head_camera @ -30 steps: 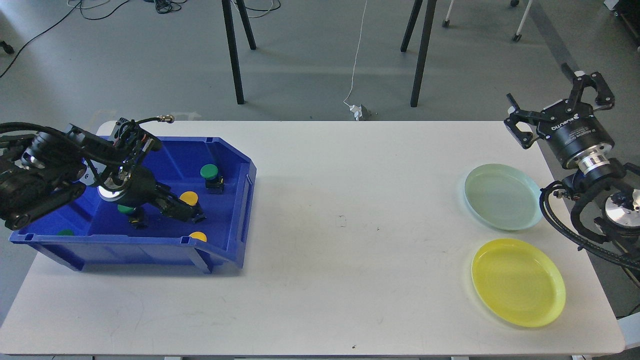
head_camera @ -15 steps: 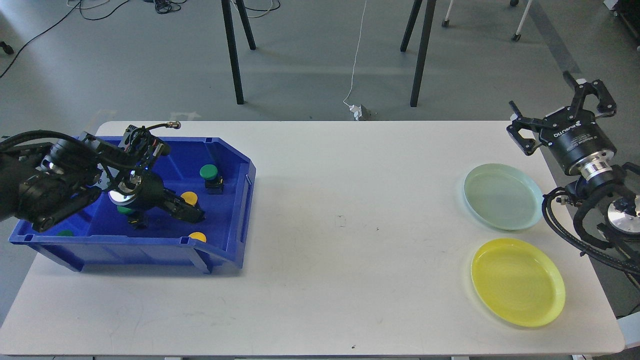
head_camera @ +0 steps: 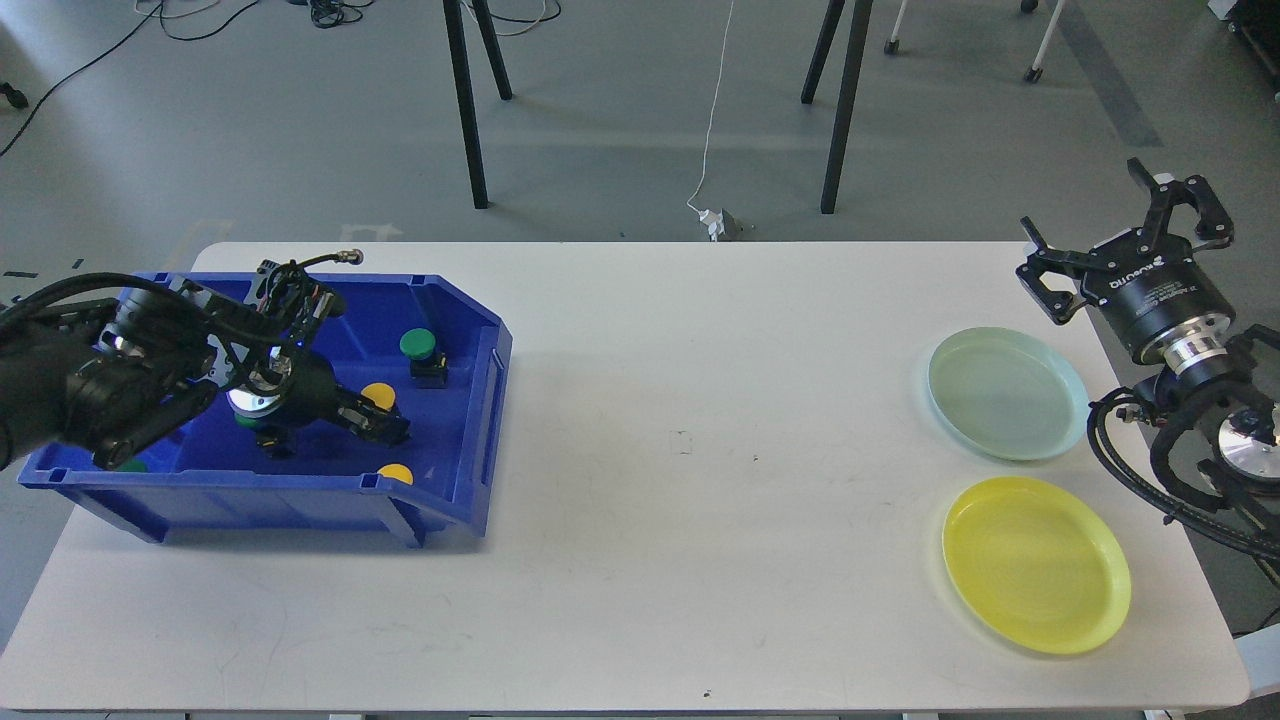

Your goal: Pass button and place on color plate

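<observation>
Glossy blue plastic bin (head_camera: 470, 400) on the matte white table (head_camera: 650, 560), holding round-capped buttons on black bases: a green button (head_camera: 419, 346), a yellow button (head_camera: 377, 396) at the left gripper (head_camera: 385, 428), whose grip cannot be told. Right gripper (head_camera: 1125, 250) spread wide, held beyond two smooth round plates, pale green plate (head_camera: 1005, 393) and yellow plate (head_camera: 1036, 563), both bare.

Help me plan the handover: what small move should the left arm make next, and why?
Probably lift the left gripper straight up out of the blue bin. Its jaws sit at the yellow button, seemingly closed on it, and the yellow plate lies far across the table beside the open right gripper.
</observation>
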`<state>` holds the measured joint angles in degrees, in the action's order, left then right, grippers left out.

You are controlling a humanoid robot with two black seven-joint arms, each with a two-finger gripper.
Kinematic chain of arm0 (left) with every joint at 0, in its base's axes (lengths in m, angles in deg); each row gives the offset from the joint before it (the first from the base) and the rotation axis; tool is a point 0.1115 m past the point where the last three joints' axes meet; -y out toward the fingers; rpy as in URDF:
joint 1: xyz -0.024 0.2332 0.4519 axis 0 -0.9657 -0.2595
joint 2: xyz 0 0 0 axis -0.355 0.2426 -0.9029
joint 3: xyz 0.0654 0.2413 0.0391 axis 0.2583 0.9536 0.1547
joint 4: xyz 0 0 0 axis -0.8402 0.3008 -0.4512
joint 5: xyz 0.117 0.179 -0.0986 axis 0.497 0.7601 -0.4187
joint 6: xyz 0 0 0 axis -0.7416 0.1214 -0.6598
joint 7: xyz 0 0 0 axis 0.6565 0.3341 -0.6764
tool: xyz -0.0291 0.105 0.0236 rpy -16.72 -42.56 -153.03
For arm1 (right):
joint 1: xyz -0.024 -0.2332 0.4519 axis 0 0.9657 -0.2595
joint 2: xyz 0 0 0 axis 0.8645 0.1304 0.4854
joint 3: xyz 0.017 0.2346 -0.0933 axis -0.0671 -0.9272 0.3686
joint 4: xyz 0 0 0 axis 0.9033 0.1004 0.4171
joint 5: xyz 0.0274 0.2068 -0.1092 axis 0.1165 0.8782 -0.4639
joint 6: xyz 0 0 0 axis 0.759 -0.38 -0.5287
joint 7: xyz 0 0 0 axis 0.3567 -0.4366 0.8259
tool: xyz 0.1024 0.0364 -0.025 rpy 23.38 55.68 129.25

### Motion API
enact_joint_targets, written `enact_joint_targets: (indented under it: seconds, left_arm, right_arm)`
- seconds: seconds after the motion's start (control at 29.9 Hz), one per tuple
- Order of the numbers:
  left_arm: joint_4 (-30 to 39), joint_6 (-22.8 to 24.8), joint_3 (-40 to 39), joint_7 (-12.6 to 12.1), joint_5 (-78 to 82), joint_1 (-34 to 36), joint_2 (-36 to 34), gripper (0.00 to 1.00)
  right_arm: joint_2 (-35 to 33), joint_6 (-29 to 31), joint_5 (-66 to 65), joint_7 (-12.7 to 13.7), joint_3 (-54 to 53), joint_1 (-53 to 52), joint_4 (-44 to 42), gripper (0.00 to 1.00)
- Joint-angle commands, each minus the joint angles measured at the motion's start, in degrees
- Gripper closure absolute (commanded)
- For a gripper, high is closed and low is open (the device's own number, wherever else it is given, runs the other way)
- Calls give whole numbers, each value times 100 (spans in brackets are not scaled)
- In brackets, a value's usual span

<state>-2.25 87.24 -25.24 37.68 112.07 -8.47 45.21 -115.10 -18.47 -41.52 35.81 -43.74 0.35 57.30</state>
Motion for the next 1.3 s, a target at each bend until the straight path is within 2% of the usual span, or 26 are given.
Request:
enact_joint_targets:
  seconds: [0.0, 0.07, 0.23, 0.3, 0.4, 0.43, 0.53, 0.63, 0.8, 0.93, 1.0, 1.07, 1.14, 1.2, 1.27]
  left_arm:
    - [-143, -99, 0, 0, -86, -18, 53, 46]
    - [-144, -108, -9, 0, -139, -18, 53, 52]
    - [-144, -108, -9, 0, -192, -18, 53, 56]
    - [-135, -108, 0, 0, -184, -18, 53, 68]
    - [-135, -117, 0, 0, -183, -18, 53, 92]
    - [-135, -117, 0, 0, -183, -9, 53, 95]
    - [-21, -56, -27, 0, -192, 61, -8, 97]
    - [514, 46, -429, 0, -455, 227, -401, 96]
    - [2006, 46, -1912, 0, -1402, 273, -1754, 95]
    - [3115, 46, -3065, 0, -3061, -87, -2354, 95]
    - [3511, 46, -3418, 0, -4151, -290, -2373, 95]
    - [3836, 46, -3533, 0, -5092, -413, -2241, 96]
    - [3987, 46, -3534, 0, -5700, -536, -1856, 96]
    - [3979, 46, -3516, 0, -5887, -659, -1399, 96]
    - [3900, 46, -3464, 0, -5879, -808, -925, 96]
  right_arm:
    - [-1, 0, 0, 0, -4, 29, -8, 0]
    - [-1, 0, 0, 0, -4, 29, -8, 0]
    - [-1, 0, 0, 0, 5, 56, 1, 0]
    - [-1, 0, 0, 0, -4, 65, 1, 0]
    - [-1, 0, 0, 0, -4, 82, 1, 0]
    - [-10, 0, 0, 0, -4, 82, 1, 0]
    - [-54, 0, 18, 43, -13, 117, 9, 0]
    - [-422, 0, 9, 97, -31, 293, 324, 0]
    - [-643, 0, 9, 61, -83, 258, 615, 0]
    - [-897, 0, -262, 9, -127, 267, 1097, 0]
    - [-1082, 0, -902, -131, -180, 302, 1554, 0]
    - [-1214, 0, -1840, -490, -215, 354, 2186, 0]
    - [-1424, -564, -2869, -729, -145, 390, 2836, 0]
    - [-1583, -1014, -3530, -835, 3, 355, 3329, 0]
    - [-1680, -1139, -3682, -861, 337, 259, 3559, 0]
